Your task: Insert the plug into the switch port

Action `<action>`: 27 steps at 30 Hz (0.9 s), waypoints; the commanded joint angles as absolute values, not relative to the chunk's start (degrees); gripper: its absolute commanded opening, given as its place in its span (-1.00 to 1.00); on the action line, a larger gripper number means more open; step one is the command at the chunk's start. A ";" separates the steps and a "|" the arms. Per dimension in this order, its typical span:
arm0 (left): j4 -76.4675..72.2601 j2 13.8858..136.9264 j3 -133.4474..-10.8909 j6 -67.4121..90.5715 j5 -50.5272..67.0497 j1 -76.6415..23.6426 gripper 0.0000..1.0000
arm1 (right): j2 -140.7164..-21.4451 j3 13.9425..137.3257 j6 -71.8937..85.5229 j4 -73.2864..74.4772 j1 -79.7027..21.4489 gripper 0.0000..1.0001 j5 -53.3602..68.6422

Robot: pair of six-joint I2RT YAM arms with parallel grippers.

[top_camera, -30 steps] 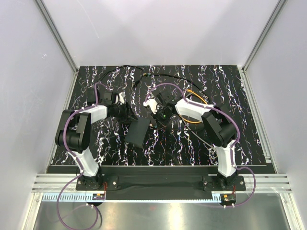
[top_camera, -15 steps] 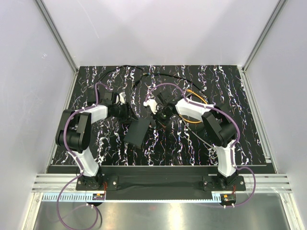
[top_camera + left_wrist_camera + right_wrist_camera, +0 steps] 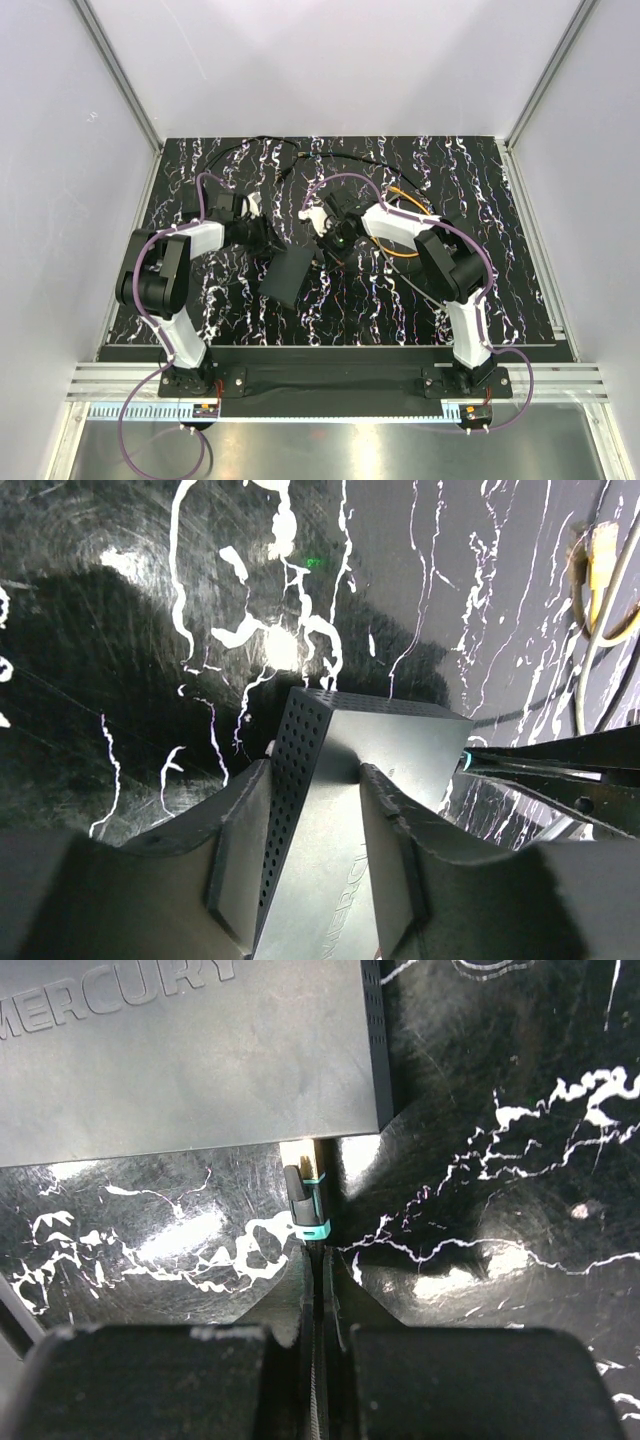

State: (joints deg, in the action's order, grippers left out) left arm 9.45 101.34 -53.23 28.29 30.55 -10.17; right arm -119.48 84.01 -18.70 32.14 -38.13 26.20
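The switch, a flat matte-black box [image 3: 288,277], is held tilted above the table between the two arms. My left gripper [image 3: 315,780] is shut on it, one finger on the perforated side and the other on the top face [image 3: 400,745]. My right gripper [image 3: 320,1260] is shut on a thin black cable just behind the plug [image 3: 308,1205], which has a teal collar. The plug's front end meets the thin edge of the box [image 3: 180,1070]. The switch port itself is hidden there. From above, the right gripper [image 3: 335,238] sits at the box's far corner.
An orange cable [image 3: 410,215] loops on the black marbled table [image 3: 500,250] behind the right arm, and a yellow plug [image 3: 600,560] lies on it. A thin black cord [image 3: 255,143] curves along the back. White walls [image 3: 60,200] close in the table on both sides.
The right arm has shifted slightly left toward the box. The box and the left arm stay about where they were.
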 commanded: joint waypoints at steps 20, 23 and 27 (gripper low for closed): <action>1.59 102.75 -48.17 37.26 40.07 -18.63 -0.73 | -121.29 94.83 -7.13 19.43 -40.34 -1.00 26.72; 0.35 102.57 -47.29 38.67 40.78 -19.07 -0.83 | -121.02 95.62 -4.84 17.76 -40.25 -1.00 26.28; -2.62 102.39 -46.23 40.42 42.27 -19.60 -0.92 | -123.04 98.43 -3.52 16.18 -40.43 -1.00 26.28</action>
